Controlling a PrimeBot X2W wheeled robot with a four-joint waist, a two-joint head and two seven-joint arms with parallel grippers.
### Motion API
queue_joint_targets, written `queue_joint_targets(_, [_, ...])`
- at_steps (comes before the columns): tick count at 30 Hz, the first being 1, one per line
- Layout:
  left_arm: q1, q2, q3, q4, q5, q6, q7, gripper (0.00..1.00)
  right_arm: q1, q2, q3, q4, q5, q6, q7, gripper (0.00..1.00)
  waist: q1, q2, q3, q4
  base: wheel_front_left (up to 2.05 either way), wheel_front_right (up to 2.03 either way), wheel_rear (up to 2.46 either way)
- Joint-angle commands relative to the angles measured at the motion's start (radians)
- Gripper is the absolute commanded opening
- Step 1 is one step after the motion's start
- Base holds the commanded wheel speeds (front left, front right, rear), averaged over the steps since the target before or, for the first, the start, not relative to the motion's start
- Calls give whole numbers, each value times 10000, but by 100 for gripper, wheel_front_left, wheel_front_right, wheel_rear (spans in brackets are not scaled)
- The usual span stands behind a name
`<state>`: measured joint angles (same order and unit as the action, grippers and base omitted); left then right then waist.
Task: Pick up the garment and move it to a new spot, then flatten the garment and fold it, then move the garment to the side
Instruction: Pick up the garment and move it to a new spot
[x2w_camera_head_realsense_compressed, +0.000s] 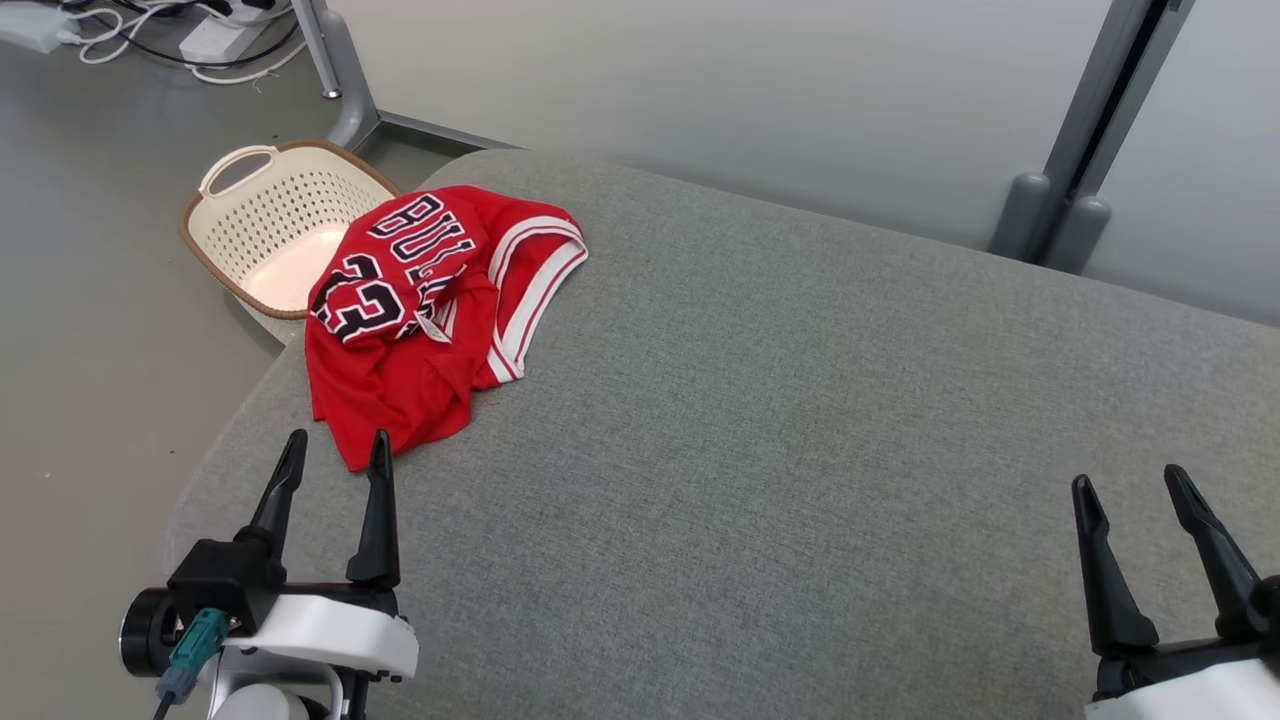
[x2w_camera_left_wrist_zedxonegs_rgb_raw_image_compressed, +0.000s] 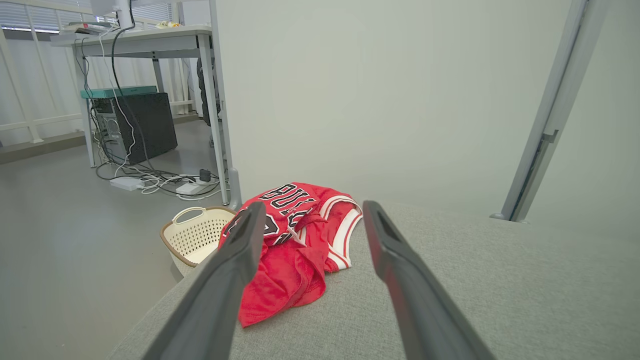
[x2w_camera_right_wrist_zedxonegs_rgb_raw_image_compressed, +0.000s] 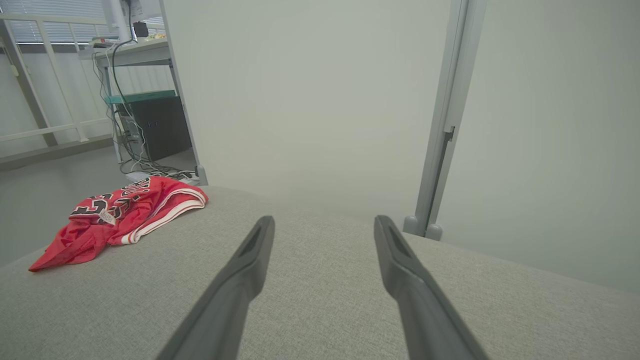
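The head view looks down at an angle, over the grippers, toward the red jersey (x2w_camera_head_realsense_compressed: 400, 380). The left wrist view sits low, near the jersey, facing it; the right wrist view sits low, well right of the jersey. All three share it.

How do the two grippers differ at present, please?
The left gripper is close to the red jersey's hem; the right gripper is far from it, over bare grey cushion. The left gripper points at the jersey; the right gripper points past it. Both are open, empty.
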<state>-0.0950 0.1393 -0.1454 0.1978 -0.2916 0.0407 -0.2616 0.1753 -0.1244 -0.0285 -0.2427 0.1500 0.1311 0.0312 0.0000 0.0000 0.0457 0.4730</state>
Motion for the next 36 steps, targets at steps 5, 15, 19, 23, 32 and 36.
queue_joint_targets(5, [-346, -189, 45, 41, 67, -112, -46, 100, -335, -167, 87, -281, -1, -6, 184, 100, 0, 0, 545, -226, 0, 0, 0])
queue_joint_targets(15, [-2798, -725, 411, 2307, -648, -662, -26, 100, -1356, -717, 18, -1516, -162, -6, 892, 100, 0, 0, 3276, -1258, 0, 0, 0])
queue_joint_targets(19, [-4271, -770, 594, 4151, -954, -1010, -27, 100, -1710, -931, -162, -1800, -197, -7, 1027, 100, 0, 0, 4209, -1515, 0, 0, 0])
queue_joint_targets(23, [-5610, -726, 752, 6260, -1215, -1314, -27, 100, -1990, -1100, -209, -1916, -169, -6, 1091, 100, 0, 0, 4774, -1674, 0, 0, 0])
queue_joint_targets(32, [-7023, -572, 1157, 9207, -1454, -1339, 40, 100, -2204, -1144, -242, -1771, -93, -6, 979, 100, 0, 0, 5024, -1621, 0, 0, 0])
queue_joint_targets(36, [-7029, -456, 1220, 8992, -1197, -1203, 7, 0, -2244, -1146, -303, -1728, -88, -6, 977, 100, 0, 0, 4911, -1492, 0, 0, 0])
